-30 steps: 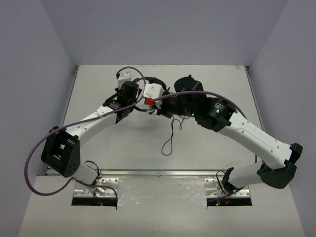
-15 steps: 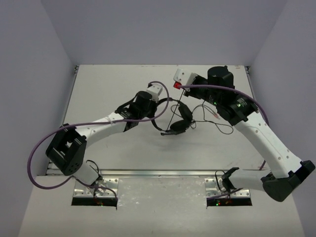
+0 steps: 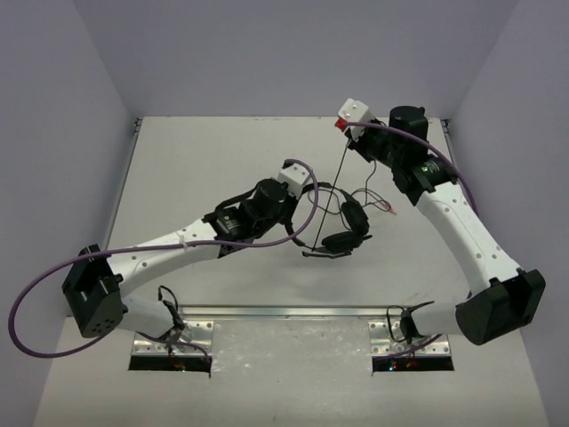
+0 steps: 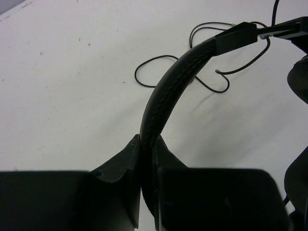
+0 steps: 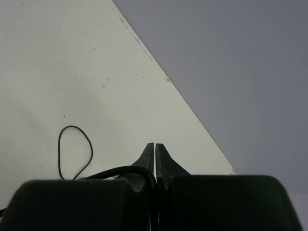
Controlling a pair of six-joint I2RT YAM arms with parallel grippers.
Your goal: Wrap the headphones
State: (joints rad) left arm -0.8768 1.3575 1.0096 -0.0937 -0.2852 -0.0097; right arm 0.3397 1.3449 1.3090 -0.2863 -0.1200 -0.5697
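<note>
From above, my left hand (image 3: 302, 189) is clamped on the band of the headphones (image 3: 342, 240) near the middle of the desk (image 3: 178, 160). The earcups sit just right of my fingers, and I cannot tell whether they touch the desk. My right hand (image 3: 348, 140) is up toward the far right. From it the cable (image 3: 331, 191) runs in a straight line down to the headset, while loose loops lie between the two arms. I judge that one hand anchors the headset while the other draws the slack out for winding.

At my left wrist, the jaws of the left hand (image 4: 147, 144) pinch the ribbed headband (image 4: 168, 86) edge-on. It arches away from me to the upper right, with cable loops (image 4: 136, 76) on the desk beyond.

At my right wrist, the fingers of the right hand (image 5: 155, 147) are pressed together. The cable (image 5: 125, 168) curves in from the left into the base of the jaws, so I take it as gripped there. A spare loop lies on the desk (image 5: 48, 72) below.
</note>
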